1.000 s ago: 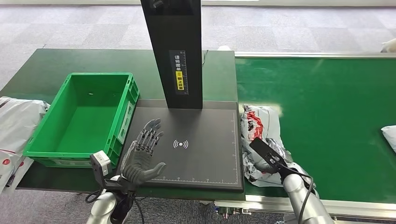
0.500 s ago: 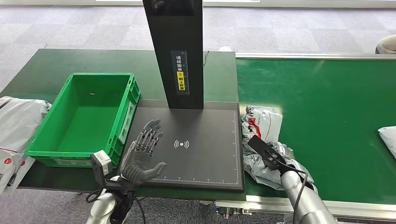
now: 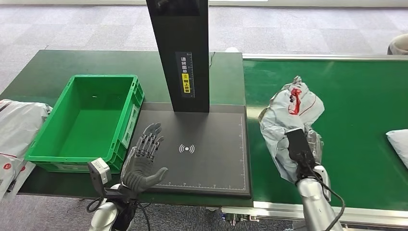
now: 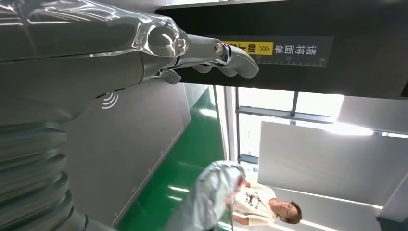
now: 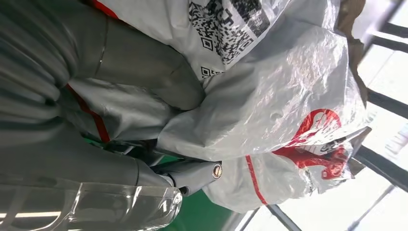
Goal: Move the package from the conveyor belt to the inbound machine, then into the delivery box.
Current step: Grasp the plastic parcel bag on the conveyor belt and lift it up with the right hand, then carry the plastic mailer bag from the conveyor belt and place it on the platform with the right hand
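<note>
The green conveyor belt (image 3: 356, 125) fills the right half of the head view. The dark inbound machine (image 3: 202, 154), a flat scan plate with a tall black post, sits at centre. The green delivery box (image 3: 53, 144) stands at the left, just beside the plate. The package (image 3: 288, 108), a crumpled grey-white plastic mailer with red print, is raised above the belt at centre right, just right of the plate's edge. The right hand (image 3: 308, 147) grips its lower end, the bag rising above the fingers. At lower left, the left hand (image 3: 142, 161) hovers over the plate's near corner, fingers spread, holding nothing.
</note>
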